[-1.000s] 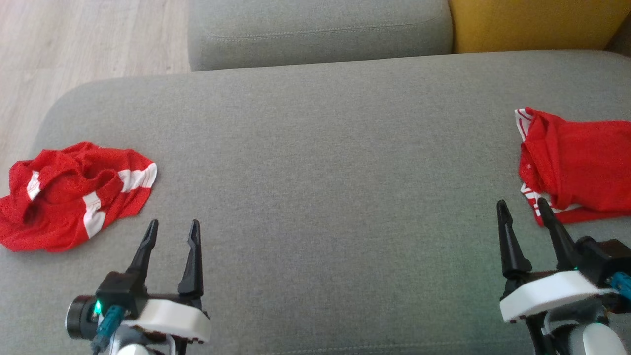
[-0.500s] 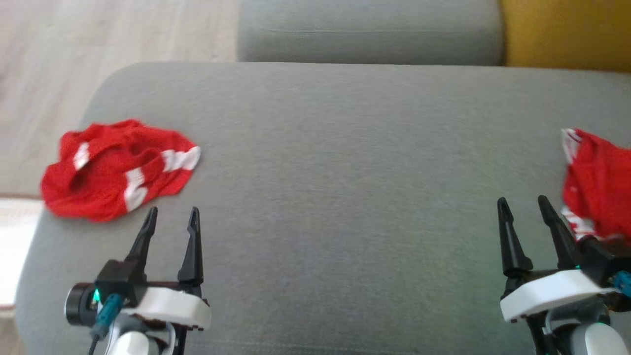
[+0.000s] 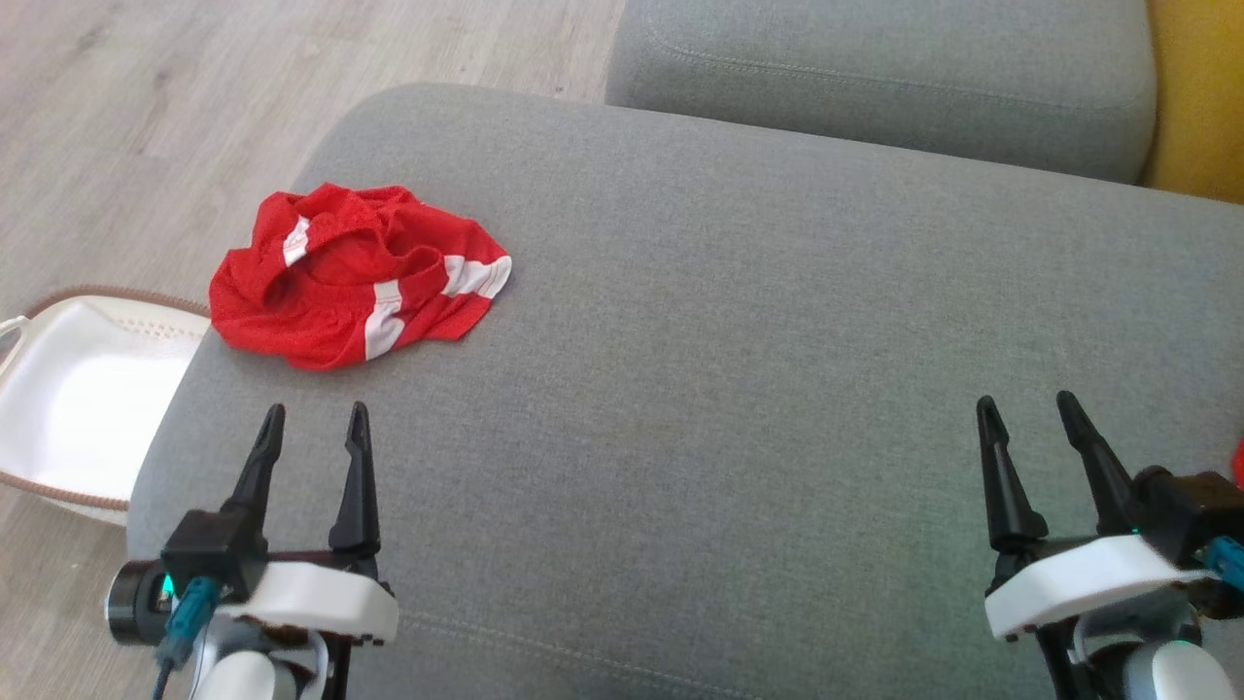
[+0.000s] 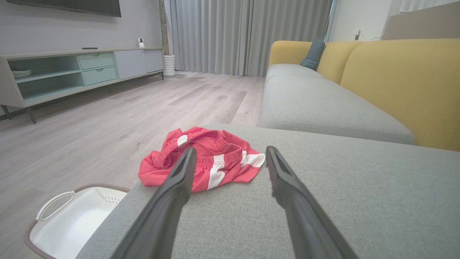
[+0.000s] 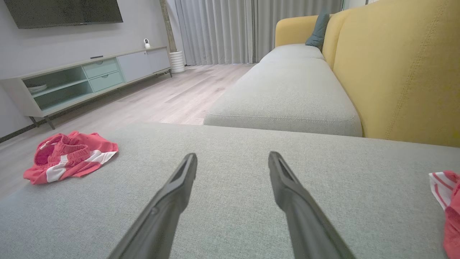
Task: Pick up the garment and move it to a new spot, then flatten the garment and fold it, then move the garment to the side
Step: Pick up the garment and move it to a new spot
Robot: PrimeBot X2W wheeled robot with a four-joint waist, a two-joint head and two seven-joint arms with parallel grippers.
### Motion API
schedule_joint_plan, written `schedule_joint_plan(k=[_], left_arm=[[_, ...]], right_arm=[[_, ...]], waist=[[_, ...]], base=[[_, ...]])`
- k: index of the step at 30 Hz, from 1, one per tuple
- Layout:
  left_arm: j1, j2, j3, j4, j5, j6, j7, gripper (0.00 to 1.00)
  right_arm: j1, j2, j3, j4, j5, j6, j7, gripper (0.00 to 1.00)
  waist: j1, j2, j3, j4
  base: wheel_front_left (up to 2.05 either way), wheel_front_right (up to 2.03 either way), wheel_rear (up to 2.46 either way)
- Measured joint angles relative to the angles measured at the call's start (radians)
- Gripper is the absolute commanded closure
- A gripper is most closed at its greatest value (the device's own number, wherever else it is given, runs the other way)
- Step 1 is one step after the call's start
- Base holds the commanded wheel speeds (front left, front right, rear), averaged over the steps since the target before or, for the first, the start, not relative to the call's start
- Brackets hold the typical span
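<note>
While I watched the head view, the left gripper [image 3: 316, 413] and right gripper [image 3: 1025, 401] both had fingers spread apart, empty, over the grey sofa seat [image 3: 729, 340]. The crumpled red garment [image 3: 355, 277] lay near the seat's left edge, beyond the left gripper, with a white basket [image 3: 58, 389] on the floor nearby. In the left wrist view I saw the garment just ahead of the parted fingers, not touching. In the right wrist view the fingers were parted, the garment sat well off left, and another red cloth [image 5: 449, 201] lay at the right edge.

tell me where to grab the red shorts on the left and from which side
Probably the bunched waistband: it stands up as a ridge on the shorts. Come from the near side with the open left hand, which faces it.
</note>
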Motion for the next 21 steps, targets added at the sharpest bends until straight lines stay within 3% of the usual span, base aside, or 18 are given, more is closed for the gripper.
schedule_joint_plan(k=[21], left_arm=[[-0.001, -0.007, 0.002, 0.001, 0.000, -0.012, 0.000, 0.00]], right_arm=[[0.000, 0.000, -0.002, 0.001, 0.000, 0.000, 0.001, 0.00]], waist=[[0.0000, 0.0000, 0.006, -0.017]], base=[[0.00, 0.00, 0.00]])
